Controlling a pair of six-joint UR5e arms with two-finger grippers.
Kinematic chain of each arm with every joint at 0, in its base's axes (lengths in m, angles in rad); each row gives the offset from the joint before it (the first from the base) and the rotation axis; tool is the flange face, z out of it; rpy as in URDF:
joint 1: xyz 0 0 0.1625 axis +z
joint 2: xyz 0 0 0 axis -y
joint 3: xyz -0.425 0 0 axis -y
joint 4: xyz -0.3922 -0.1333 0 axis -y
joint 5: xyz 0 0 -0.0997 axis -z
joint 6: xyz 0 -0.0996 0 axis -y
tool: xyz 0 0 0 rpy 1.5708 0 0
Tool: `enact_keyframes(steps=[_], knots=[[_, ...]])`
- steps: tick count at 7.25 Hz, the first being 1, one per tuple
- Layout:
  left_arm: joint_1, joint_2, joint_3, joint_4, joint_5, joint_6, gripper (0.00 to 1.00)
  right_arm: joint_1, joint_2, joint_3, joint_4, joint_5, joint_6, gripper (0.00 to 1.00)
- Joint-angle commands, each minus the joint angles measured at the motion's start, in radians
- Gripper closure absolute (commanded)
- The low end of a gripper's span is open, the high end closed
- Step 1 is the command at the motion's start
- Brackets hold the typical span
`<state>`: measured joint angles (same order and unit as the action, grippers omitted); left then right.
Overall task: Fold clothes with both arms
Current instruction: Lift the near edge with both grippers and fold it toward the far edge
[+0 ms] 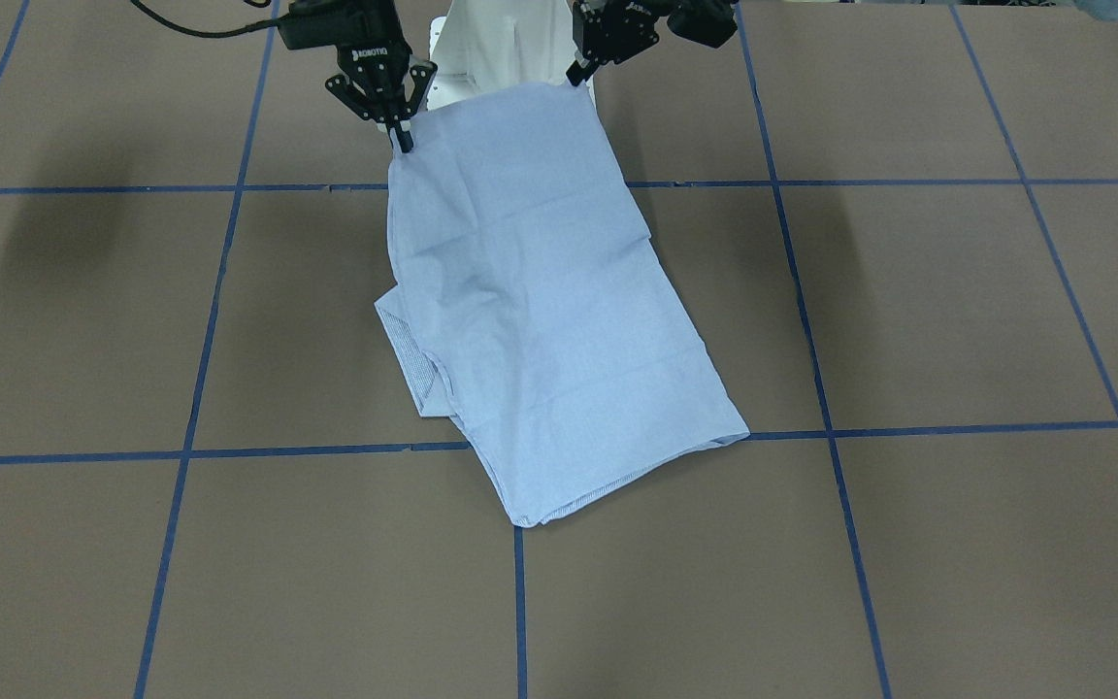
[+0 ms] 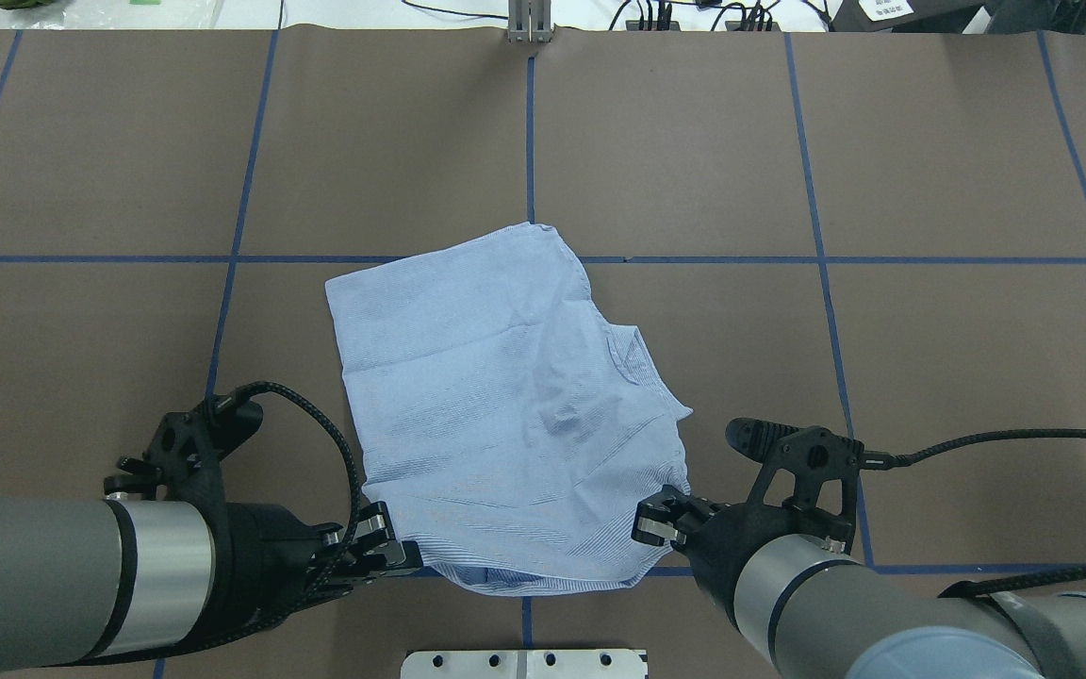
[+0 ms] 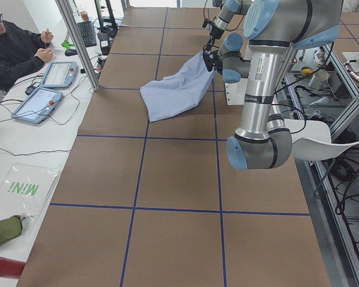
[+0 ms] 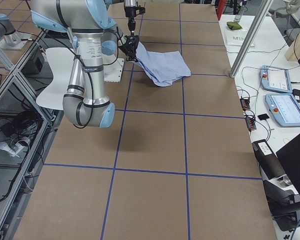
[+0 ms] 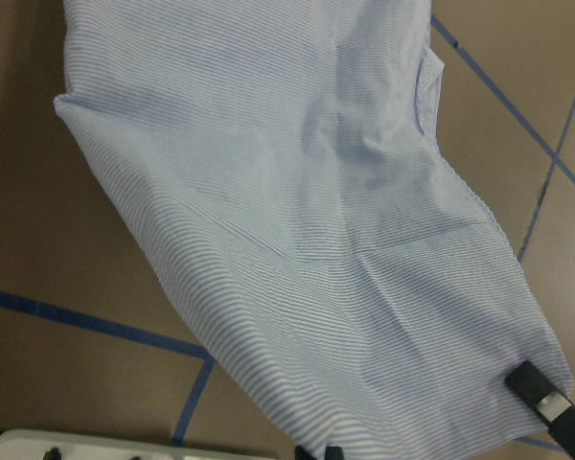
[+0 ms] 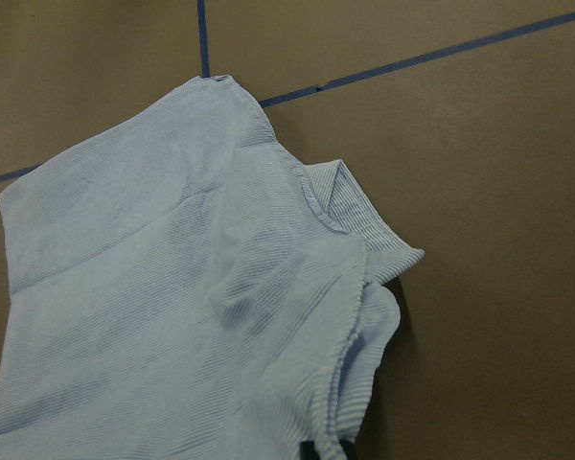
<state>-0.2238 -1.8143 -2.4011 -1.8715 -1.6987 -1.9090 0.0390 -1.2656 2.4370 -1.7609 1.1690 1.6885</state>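
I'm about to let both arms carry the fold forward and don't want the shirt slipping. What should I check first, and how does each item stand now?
1. Left hand shut on a shirt corner: ok.
2. Right hand shut on the other near corner: ok.
3. Held edge raised off the table: ok.
4. Far end resting on the table: ok.
5. Shirt lying smooth: not ok, a striped flap sticks out on the right hand's side.
6. How much cloth each hand pinches: cannot tell.

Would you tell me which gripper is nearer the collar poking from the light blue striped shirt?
Right. The right gripper grips the light blue striped shirt at the corner nearest the collar; the left gripper grips the opposite corner.
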Motion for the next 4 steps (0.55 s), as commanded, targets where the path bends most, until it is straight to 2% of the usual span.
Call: enact_keyframes(steps=[1, 2, 3, 4], knots=[[-0.047, -0.016, -0.013, 0.051, -0.030, 0.062, 1.00, 0.015, 0.113, -0.037, -0.109, -0.002, -0.001, 1.00], [-0.081, -0.017, 0.029, 0.052, -0.030, 0.089, 1.00, 0.083, 0.209, -0.174, -0.100, 0.003, -0.016, 1.00], [-0.124, -0.032, 0.077, 0.051, -0.029, 0.119, 1.00, 0.141, 0.273, -0.253, -0.097, 0.012, -0.063, 1.00], [-0.171, -0.061, 0.129, 0.051, -0.029, 0.164, 1.00, 0.200, 0.288, -0.288, -0.075, 0.023, -0.102, 1.00]])
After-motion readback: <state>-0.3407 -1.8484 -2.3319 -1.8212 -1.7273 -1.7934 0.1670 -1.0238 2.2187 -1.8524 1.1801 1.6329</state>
